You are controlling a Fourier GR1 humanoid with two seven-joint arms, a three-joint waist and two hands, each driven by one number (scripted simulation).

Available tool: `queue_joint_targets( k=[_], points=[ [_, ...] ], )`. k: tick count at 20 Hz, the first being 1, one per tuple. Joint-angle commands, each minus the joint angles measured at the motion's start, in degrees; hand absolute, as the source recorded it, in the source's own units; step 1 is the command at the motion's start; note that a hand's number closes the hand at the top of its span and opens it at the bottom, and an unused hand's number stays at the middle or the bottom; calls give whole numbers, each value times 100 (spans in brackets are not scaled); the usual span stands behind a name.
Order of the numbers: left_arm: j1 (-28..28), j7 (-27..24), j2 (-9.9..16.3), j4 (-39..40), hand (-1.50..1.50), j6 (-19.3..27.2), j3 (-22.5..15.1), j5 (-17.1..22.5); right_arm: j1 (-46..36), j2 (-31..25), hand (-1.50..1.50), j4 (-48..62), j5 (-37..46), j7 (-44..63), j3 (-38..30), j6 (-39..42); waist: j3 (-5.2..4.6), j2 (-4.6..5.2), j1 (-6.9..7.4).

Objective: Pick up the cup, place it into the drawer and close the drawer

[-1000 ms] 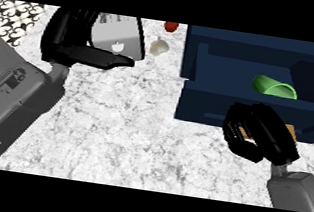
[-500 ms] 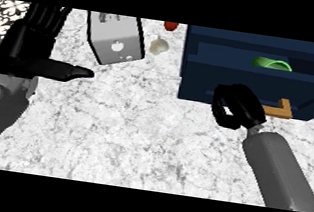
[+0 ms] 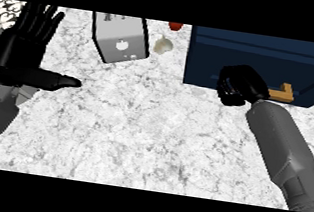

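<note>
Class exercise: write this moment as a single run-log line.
stage: closing drawer | right hand: curled, against drawer front | cup: not visible | left hand: open, resting at left

One head view looks steeply down, close over the white-grey marbled counter top (image 3: 148, 137); both forearms enter from its lower edge.

The desk (image 3: 149, 127) was a white and grey marbled top. At twelve o'clock a grey toaster (image 3: 121, 39) stood on it, a pale garlic bulb (image 3: 162, 45) just beside at its right, a red item (image 3: 175, 26) beyond. At two o'clock sat the dark blue drawer unit (image 3: 271, 61).
</note>
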Motion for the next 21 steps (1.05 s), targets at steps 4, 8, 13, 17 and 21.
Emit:
queue_joint_targets(
  k=[4,8,13,17,21],
  points=[
    [160,-150,-87,-9,-150,-359,39,45,-687,-364,150,1182,-208,-178,-503,96,34,153,173],
    [191,-185,-226,-24,-150,-382,-116,-50,-938,-552,150,1254,-349,-143,-637,303,36,208,245],
    [84,-3,-143,-26,-150,-497,-20,69,-970,-633,150,1295,-578,-331,-840,363,42,229,287],
    [167,-156,-220,102,-150,-574,-35,22,-878,-653,150,1300,-602,-519,-862,262,38,272,324],
    [167,-196,-260,69,-150,-567,-66,-41,-902,-724,150,1333,-692,-605,-959,306,40,234,328]
  ],
)
